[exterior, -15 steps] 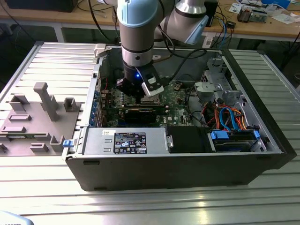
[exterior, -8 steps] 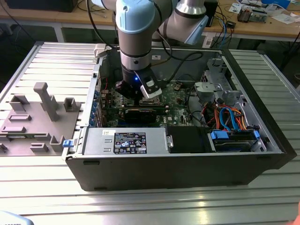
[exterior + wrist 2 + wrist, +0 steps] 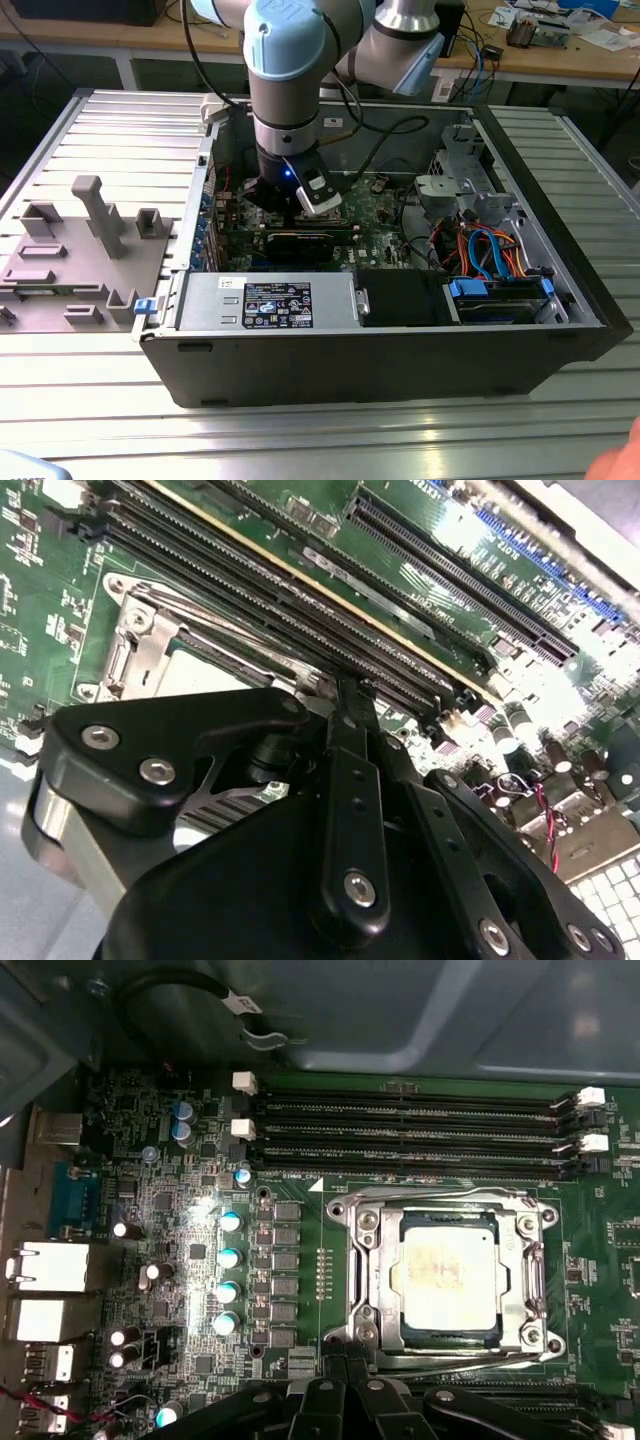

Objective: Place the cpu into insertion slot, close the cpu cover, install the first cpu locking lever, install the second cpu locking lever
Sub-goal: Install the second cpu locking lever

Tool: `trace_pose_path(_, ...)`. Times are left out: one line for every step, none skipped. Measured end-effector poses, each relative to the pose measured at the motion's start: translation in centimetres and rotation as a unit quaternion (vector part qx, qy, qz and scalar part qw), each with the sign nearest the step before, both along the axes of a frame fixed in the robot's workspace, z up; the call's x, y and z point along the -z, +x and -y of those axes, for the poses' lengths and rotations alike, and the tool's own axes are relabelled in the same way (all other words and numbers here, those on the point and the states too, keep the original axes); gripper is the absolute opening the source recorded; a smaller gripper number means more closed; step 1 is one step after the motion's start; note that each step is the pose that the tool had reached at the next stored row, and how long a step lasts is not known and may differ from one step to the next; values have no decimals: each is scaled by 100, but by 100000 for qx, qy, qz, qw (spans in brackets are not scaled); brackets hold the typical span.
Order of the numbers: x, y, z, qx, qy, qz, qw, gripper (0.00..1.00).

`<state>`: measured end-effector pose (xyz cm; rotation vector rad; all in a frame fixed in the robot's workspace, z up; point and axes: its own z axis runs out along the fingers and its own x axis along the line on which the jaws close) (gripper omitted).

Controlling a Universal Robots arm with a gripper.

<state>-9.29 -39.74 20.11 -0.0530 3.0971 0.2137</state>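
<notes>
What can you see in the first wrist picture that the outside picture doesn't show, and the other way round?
First wrist view: the cpu sitting in the insertion slot, with the cpu cover down around it. Exterior view: the whole computer case, the arm reaching in, and the grey fixture tray beside it. Both: the green motherboard.

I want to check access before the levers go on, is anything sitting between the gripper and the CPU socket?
Nothing visible does. The silver-grey square cpu lies in the metal-rimmed insertion slot with the silver metal cpu cover closed around it, and the black gripper sits right beside the socket's edge.
</notes>
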Motion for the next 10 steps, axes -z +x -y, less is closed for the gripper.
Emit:
trace_pose_path(-8,-2,0,-6,25,80,100000,11)
trace_pose_path(-24,-2,-1,-7,51,148,100000,11)
trace_pose_path(-48,-2,0,-9,9,180,100000,11)
trace_pose_path(-70,-2,0,-14,-12,183,100000,11)
trace_pose_path(-87,-2,0,-13,-2,188,100000,11)
trace_pose_path(-97,-2,3,-7,-4,187,100000,11)
trace_pose_path(-98,0,8,-7,-3,179,100000,11)
trace_pose_path(-99,14,24,-4,-11,120,100000,11)
trace_pose_path(-98,38,49,-7,-2,10,100000,11)
trace_pose_path(-98,48,69,-5,5,-43,100000,11)
